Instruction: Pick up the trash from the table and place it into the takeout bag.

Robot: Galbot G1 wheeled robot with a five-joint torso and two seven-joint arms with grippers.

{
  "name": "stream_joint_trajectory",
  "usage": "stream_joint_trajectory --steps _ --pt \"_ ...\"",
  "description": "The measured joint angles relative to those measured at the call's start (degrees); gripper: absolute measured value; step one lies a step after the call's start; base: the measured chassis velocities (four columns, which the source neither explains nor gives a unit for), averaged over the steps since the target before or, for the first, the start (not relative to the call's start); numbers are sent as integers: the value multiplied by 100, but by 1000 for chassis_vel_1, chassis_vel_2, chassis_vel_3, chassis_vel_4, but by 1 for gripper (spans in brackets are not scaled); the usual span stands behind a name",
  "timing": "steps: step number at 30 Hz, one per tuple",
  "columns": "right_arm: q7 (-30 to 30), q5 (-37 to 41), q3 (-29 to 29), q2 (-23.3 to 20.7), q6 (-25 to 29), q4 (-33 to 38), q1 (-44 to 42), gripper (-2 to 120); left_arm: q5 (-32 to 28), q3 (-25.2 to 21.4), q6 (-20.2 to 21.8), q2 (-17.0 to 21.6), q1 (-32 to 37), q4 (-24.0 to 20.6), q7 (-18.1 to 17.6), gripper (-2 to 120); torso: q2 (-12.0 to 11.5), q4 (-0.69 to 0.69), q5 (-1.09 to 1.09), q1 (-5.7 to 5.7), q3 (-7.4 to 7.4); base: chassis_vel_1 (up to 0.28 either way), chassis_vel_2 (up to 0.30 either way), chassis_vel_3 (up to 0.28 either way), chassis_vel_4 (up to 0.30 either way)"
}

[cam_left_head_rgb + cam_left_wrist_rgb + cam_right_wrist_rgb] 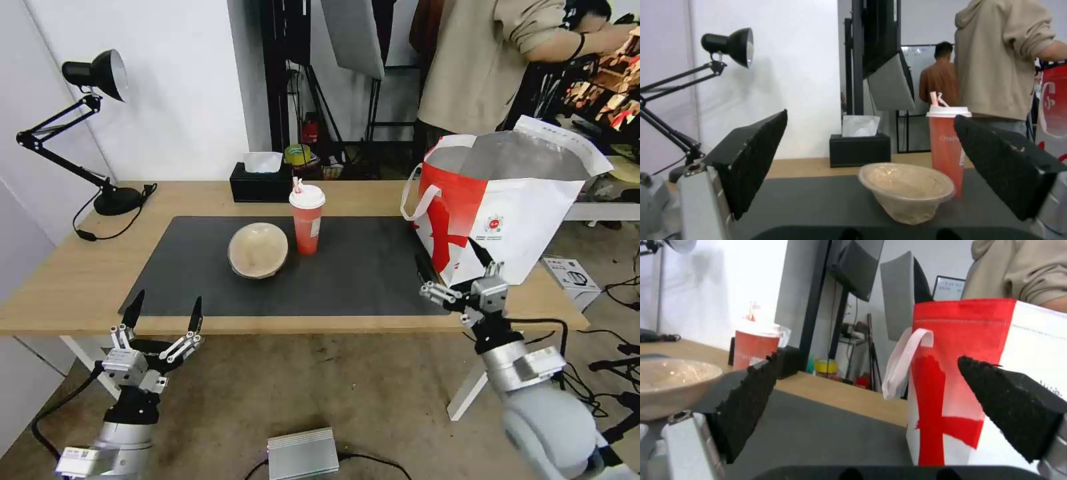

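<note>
Both arms reach forward and up toward the table (80, 280), which serves as the landmark. The left gripper (165, 312) sits just in front of the table's near edge, toward its left end, fingers pointing up and away from the robot. Its 2 black fingers (753, 156) are spread wide apart with nothing between them. The left wrist is silver, with a black cable looping off its outer side. The right gripper (453, 263) is higher, raised over the table's near edge at its right end. Its 2 fingers (1013, 403) are likewise parted and empty, above a grey elbow joint.
</note>
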Motion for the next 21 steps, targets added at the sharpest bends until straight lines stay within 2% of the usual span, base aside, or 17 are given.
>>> stream_joint_trajectory --steps 12,21 --pt "-125 -683 -186 628 255 -98 -509 100 55 -14 -95 -97 47 48 10 100 0 0 0 0 0 0 0 0 0" --pt "-163 -817 -211 757 319 -109 -604 100 63 -8 -97 -85 46 55 13 100 0 0 0 0 0 0 0 0 0"
